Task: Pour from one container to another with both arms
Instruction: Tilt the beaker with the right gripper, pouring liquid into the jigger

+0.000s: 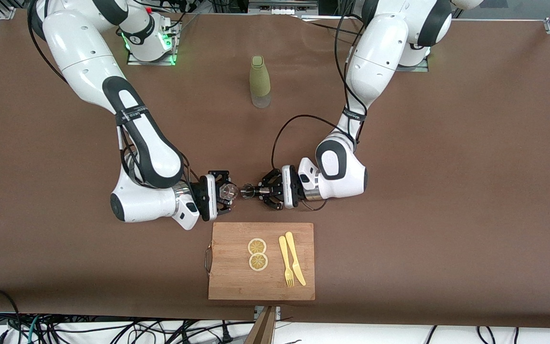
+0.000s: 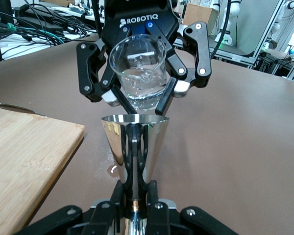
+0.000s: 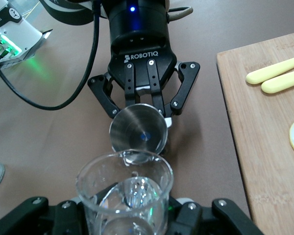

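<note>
Glass beaker facing steel jigger

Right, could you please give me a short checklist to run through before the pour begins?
1. Right gripper shut on the glass beaker: ok.
2. Left gripper shut on the steel measuring cup: ok.
3. Beaker's spout faces the cup's mouth, rims close together: ok.
4. Cup's inside looks bare and dry in the right wrist view: ok.
5. Liquid present in the beaker: ok; how much, cannot tell.
6. Cutting board with lemon slices, fork and knife lies nearer the front camera, away from the containers: ok.
</note>
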`<state>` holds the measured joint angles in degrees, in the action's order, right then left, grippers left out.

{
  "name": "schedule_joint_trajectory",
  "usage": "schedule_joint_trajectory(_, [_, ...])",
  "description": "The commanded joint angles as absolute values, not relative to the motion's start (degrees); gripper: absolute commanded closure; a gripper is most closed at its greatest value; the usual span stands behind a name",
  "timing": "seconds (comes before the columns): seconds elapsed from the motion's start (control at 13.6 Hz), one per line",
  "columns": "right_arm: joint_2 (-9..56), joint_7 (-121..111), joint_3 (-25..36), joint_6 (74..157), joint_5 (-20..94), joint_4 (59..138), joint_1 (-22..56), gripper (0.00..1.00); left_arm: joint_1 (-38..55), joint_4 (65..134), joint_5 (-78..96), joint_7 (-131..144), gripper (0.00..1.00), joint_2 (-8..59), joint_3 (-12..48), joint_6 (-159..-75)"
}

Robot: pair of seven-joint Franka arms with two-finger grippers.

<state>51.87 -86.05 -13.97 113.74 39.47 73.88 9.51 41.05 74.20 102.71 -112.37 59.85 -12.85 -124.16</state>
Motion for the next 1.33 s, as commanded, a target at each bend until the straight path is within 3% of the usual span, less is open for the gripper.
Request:
schedule_joint_trajectory(0.0, [51.68,-82.71,-14.33,113.73,37.36,72.34,10.28,0.72,41.13,72.6,105.12,-114.17,1.0,60.82,-13.18,-123.05])
schedule_joint_trajectory(1.25, [51.5,-66.89,-17.14,113.2,25.06,70.84,11.07,0.72,41.13,72.33,106.26,-115.31,1.0,61.17,-13.27,-123.13])
